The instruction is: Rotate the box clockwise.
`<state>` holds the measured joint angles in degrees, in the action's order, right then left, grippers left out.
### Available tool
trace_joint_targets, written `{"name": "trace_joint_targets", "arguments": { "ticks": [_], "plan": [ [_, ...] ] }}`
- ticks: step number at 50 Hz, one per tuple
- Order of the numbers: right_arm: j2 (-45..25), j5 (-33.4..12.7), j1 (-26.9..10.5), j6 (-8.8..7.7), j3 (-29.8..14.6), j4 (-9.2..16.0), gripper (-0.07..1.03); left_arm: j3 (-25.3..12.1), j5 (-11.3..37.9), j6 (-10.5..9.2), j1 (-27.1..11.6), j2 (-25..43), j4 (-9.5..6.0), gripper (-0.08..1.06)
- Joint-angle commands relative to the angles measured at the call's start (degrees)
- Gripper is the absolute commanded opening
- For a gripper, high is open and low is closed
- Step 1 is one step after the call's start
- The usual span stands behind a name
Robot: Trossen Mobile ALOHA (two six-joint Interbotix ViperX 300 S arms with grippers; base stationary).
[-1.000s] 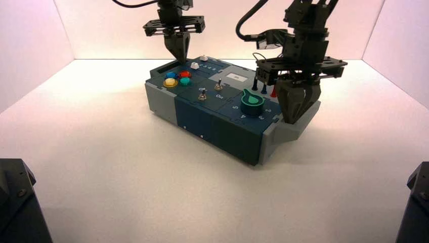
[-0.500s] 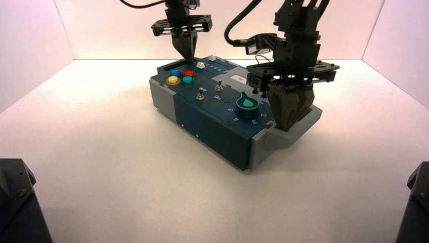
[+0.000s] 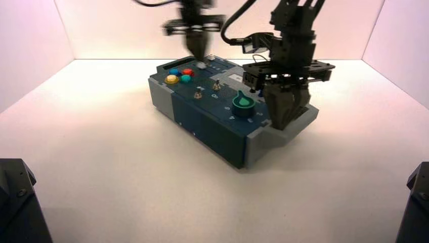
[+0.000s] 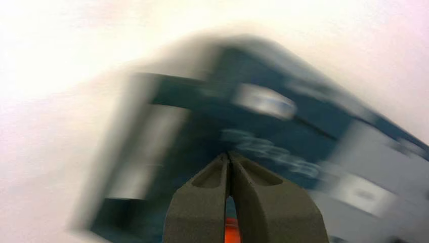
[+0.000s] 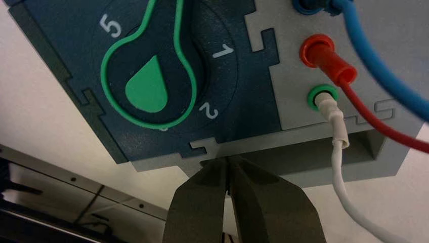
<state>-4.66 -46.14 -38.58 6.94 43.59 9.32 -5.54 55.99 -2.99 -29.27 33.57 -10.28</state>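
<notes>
Setting: robotics lab test enclosure. Plain white surface [image 3: 126, 182] walled on three sides by blank white panels [image 3: 30, 35], evenly lit with a pinkish tinge. Two black robot arms reach in from above; dark mounts [image 3: 15, 202] sit at both near corners. Sole object: a purpose-built box [image 3: 222, 114] of buttons, switches, a numbered knob [image 5: 152, 86].

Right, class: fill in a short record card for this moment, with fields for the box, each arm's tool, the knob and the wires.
box: long teal-and-grey box, standing at an angle on the white table
left tool: left tool, shut, tips at the box's far end near the coloured buttons
right tool: right tool, shut, tips at the grey end handle
knob: green knob, numbers around it
wires: blue, red and white wires, plugged in beside the knob
</notes>
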Motion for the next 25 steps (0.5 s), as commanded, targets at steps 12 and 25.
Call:
{"name": "trace_joint_targets", "arguments": {
  "ticks": [12, 25],
  "plan": [
    [0.2, 0.5, -0.8, 0.18, -3.5, -1.6, -0.02, -0.2, 0.5, -2.11, -1.1, -3.4, -0.09, -0.03],
    [0.3, 0.7, -0.8, 0.09, -3.4, -1.8, -0.02, -0.6, 0.5, -3.43, -1.1, -3.3, 0.44, -0.03]
  ]
}}
